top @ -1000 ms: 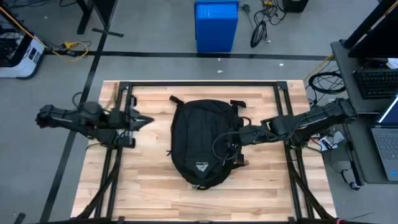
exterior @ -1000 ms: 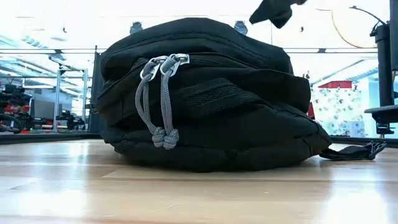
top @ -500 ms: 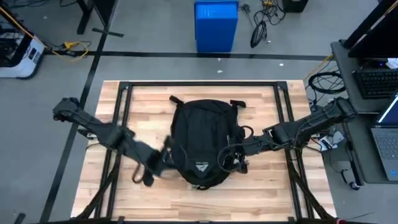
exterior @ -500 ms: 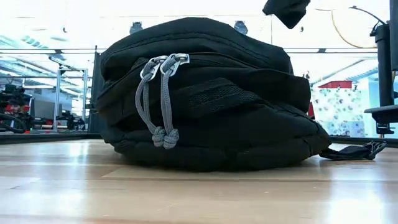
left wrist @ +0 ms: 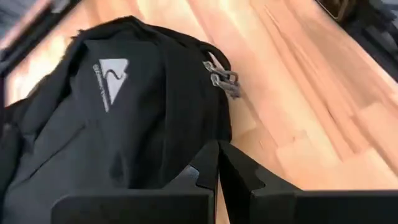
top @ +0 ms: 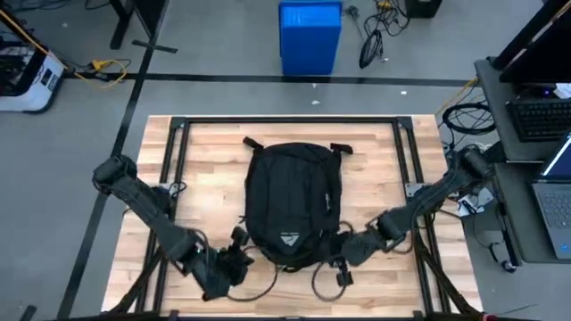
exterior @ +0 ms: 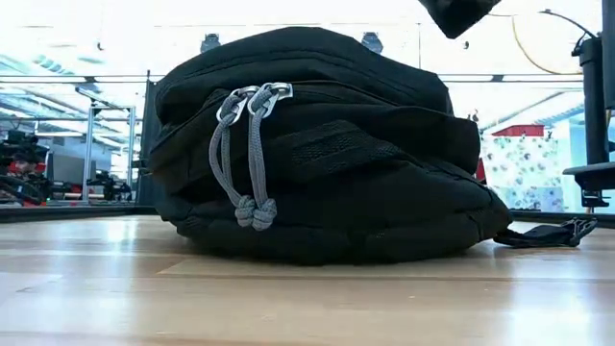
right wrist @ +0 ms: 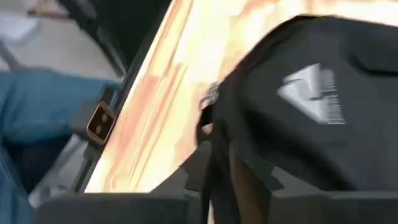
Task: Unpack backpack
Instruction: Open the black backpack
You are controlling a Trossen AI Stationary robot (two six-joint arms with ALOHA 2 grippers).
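Left wrist view: clenched left fingers beside soft, floppy backpack; right fingers' state unclear; best grasped by zipper pulls.

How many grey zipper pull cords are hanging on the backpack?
2, side by side on the large black fabric backpack: grey zipper pull cords, ends knotted near the wooden table. Others may be hidden.

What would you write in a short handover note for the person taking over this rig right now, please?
Left claw: shut, empty, low beside the near-left corner of the backpack.
Right claw: at the near-right corner of the bag; whether it is open or shut cannot be told.
Backpack: flat in the middle of the table, logo patch up, grey zipper pulls together at the near end.
Done: nothing is out of the bag.
Left: open the zipper, then take out the contents.
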